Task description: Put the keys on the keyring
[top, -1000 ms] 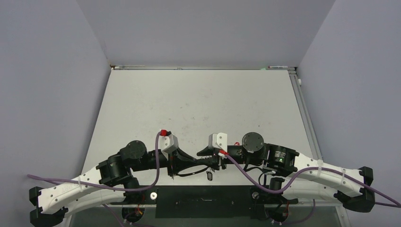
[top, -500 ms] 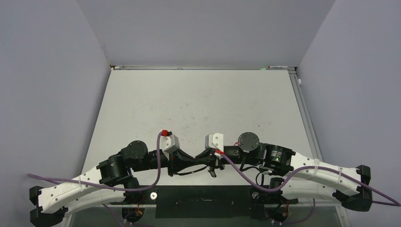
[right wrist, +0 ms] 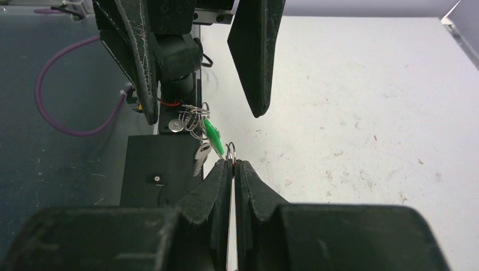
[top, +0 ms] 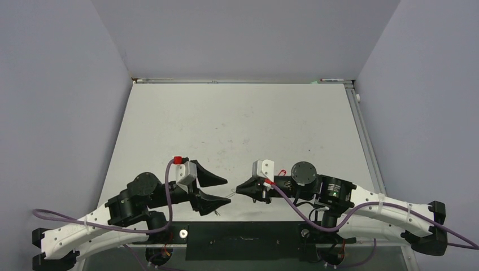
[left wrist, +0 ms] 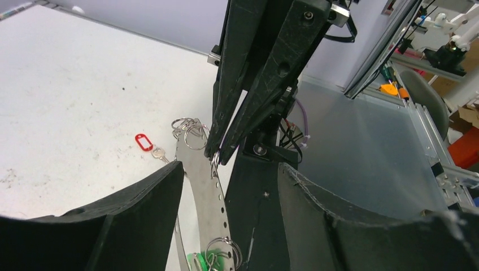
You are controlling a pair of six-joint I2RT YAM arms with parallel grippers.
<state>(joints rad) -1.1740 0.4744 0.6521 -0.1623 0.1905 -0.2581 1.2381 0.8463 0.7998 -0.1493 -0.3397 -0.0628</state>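
Observation:
My right gripper (right wrist: 233,164) is shut on a small silvery ring of the keyring (right wrist: 230,151). A key with a green tag (right wrist: 212,132) hangs from it beside a cluster of rings (right wrist: 192,118). In the left wrist view the keyring (left wrist: 206,186) shows as a silvery band with holes. It runs from the right gripper (left wrist: 217,157) down between my left fingers. My left gripper (left wrist: 230,169) is open and holds nothing, a short way left of the right gripper (top: 237,188). The key with the red tag (left wrist: 144,142) lies loose on the table.
The white table (top: 237,124) stretches away beyond both grippers, with grey walls on three sides. A black base plate (top: 243,240) lies at the near edge between the arm bases. Purple cables (top: 294,206) trail along both arms.
My left gripper has opened. The right gripper has shut, and it now holds the keyring alone.

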